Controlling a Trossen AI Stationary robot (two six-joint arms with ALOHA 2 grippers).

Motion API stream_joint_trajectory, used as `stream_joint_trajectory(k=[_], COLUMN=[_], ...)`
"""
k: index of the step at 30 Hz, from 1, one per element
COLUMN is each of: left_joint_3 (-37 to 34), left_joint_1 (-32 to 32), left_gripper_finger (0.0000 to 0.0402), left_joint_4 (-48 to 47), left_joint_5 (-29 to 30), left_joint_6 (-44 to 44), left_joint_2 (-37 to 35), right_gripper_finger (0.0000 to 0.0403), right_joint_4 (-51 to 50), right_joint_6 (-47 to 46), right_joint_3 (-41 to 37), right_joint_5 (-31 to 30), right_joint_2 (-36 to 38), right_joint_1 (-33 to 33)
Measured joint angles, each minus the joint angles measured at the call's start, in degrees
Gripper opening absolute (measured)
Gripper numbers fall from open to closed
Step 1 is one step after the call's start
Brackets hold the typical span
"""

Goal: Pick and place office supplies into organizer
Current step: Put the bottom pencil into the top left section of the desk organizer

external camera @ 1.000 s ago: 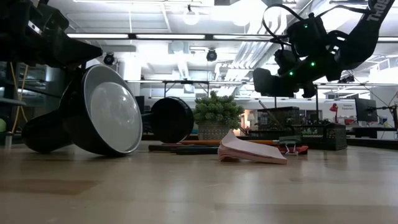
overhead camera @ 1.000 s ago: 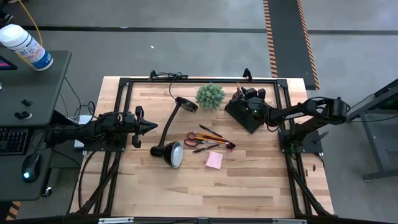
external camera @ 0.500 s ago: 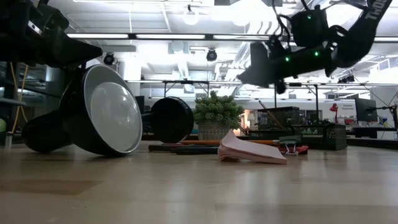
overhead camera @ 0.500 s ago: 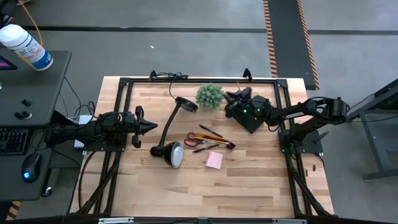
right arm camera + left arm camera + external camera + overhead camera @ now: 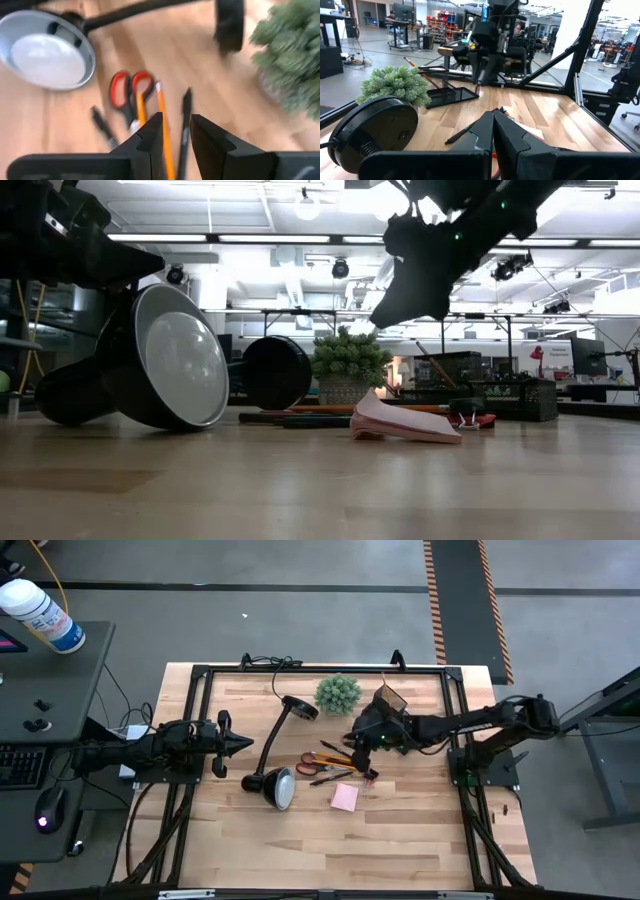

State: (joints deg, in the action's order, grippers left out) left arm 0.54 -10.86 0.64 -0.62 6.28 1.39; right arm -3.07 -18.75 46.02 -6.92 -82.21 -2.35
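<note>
The red-handled scissors, the orange and dark pencils, the pink sticky-note pad and the small binder clip lie flat mid-table. The dark organizer stands toward the far right, partly under my right arm. My right gripper hovers open above the pencils, touching nothing. My left gripper is shut and waits in the air at the table's left.
A black gooseneck lamp lies tipped over, its head left of the scissors and its round base farther back. A green plant stands near the far edge beside the organizer. Bare wood stretches along the near side.
My right gripper has swung from above the organizer toward the table's left and near side, and now stands over the pencils and scissors. Part of the organizer that it covered now shows. Nothing on the table has moved.
</note>
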Motion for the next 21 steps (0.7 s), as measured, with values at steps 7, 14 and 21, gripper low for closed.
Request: stream_joint_trajectory(k=[7,14,21], left_joint_3=[0.0,0.02,0.02], left_joint_1=[0.0,-0.01,0.01], left_gripper_finger=[0.0001,0.0001,0.0001], left_joint_4=[-0.01,0.01,0.01], left_joint_5=[0.0,0.0,0.0], left_joint_6=[0.0,0.0,0.0], left_joint_2=[0.01,0.02,0.02], right_gripper_finger=[0.0089,0.0089,0.0089], right_joint_4=[-5.71,-7.6,-5.44], right_joint_6=[-5.29,-3.77,-3.64], right_joint_3=[0.96,0.96,0.95], right_joint_5=[3.45,3.46,3.49], right_joint_2=[-0.21,-4.36,-11.29], right_joint_1=[3.24,6.13,7.01])
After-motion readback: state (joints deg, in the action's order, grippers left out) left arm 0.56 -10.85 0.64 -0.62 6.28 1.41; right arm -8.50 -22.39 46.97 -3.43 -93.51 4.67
